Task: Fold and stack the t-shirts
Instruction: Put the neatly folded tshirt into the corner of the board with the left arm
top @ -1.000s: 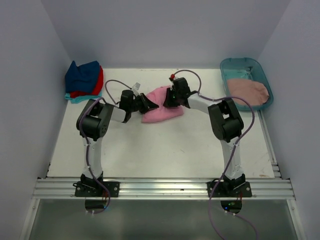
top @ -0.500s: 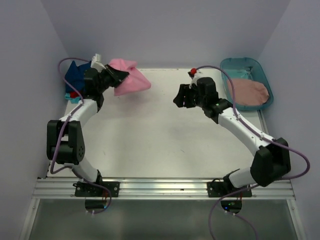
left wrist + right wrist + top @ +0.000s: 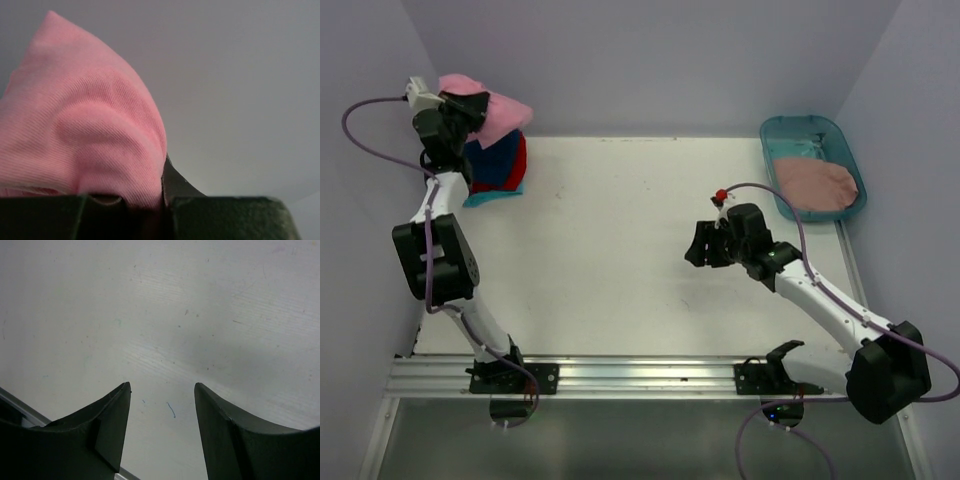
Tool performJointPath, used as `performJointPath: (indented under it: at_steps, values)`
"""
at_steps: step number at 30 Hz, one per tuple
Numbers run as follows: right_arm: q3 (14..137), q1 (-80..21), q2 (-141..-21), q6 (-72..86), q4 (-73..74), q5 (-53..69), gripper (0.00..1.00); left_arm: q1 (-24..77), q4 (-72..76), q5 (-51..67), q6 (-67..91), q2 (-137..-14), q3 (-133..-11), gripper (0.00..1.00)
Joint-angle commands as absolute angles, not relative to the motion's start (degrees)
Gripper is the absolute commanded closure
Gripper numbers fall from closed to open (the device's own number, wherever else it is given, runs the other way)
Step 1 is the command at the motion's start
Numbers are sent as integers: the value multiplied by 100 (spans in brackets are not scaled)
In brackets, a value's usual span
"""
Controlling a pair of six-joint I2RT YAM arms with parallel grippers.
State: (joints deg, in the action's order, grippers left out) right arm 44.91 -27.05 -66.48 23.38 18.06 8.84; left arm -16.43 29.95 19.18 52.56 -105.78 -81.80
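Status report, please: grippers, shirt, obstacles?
Left gripper shut on bright pink cloth t-shirt, raised near navy-red-turquoise shirt stack. Right gripper open, empty. Nothing blocking.

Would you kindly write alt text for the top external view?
The left arm's tool holds a bright pink cloth t-shirt above the stack of navy, red and turquoise shirts at the far left corner. The right arm's tool hangs open, empty, mid-table; a dusty rose shirt lies in the teal plastic tub.
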Motion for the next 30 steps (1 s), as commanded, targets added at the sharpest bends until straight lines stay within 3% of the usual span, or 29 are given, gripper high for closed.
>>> performJointPath:
  at_steps: [1,8,12,16,28,29,30]
  values:
    - [4412,-2803,-6337,2514,2012,1081,42,-1749,4621,1687,5510,-11169,-9426,100]
    - [4842,-2883,-6100,2338,2715,888,42,-1802,4264,1354,5547,-12715,-10002,100]
    - [5036,-2900,-5810,2250,3172,826,42,-1863,3316,574,5098,-13192,-9319,100]
    - [5080,-2900,-5573,2259,3305,844,42,-1986,3506,571,5493,-13482,-8675,100]
    - [4702,-2892,-5502,2312,3138,897,41,-2136,2435,606,5291,-12930,-9106,100]
    - [4685,-2892,-5511,2312,3138,879,41,-2179,2339,667,5352,-12824,-9036,97]
    - [4685,-2900,-5511,2294,3138,879,39,-2206,2286,720,5422,-12684,-8948,87]
